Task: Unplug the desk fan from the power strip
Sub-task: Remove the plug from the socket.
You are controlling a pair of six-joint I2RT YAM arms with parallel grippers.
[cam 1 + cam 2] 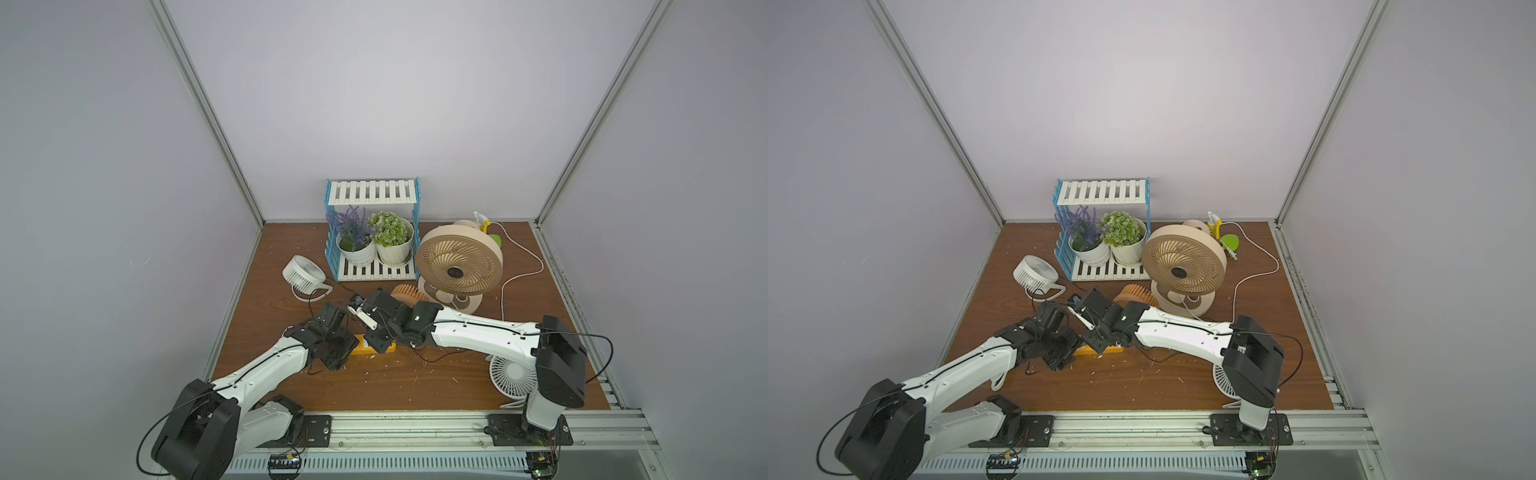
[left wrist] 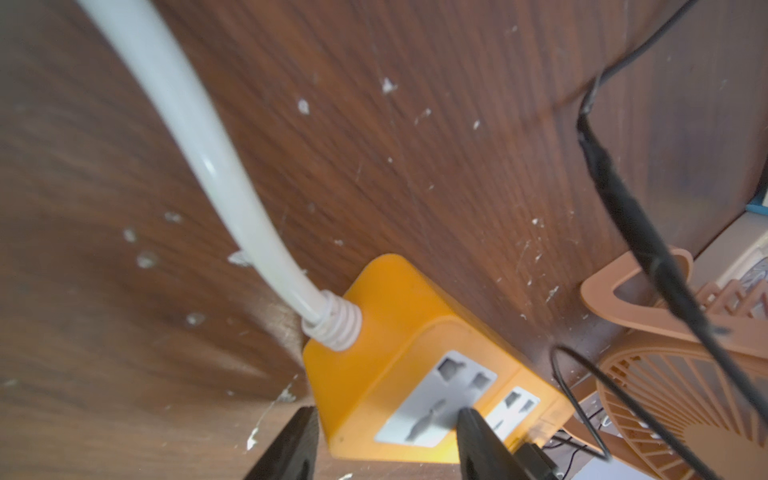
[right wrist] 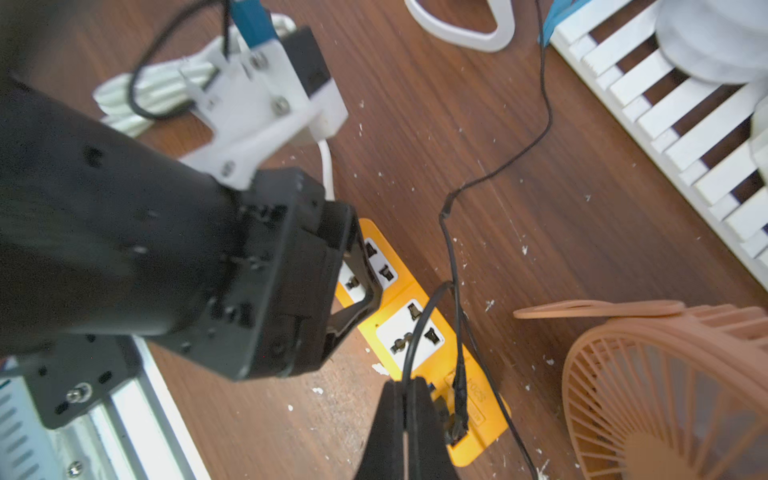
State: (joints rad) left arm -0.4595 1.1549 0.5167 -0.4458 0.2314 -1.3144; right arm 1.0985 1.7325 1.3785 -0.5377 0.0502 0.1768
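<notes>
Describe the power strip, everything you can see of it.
The power strip is a flat orange-yellow bar, seemingly plastic, rounded corners, lying face up on the wooden table. Its two white socket faces are empty. A thick white cord leaves one end through a ribbed collar; a black plug sits in the port row at the other. The open left end effector sits at the cord end, one finger over a socket face. The right end effector is shut on a thin black cable crossing the strip.

power strip (image 1: 358,350) front-centre, rack (image 1: 371,192) w/ 2 pots (image 1: 394,251) behind, big fan (image 1: 459,261) right of rack
</notes>
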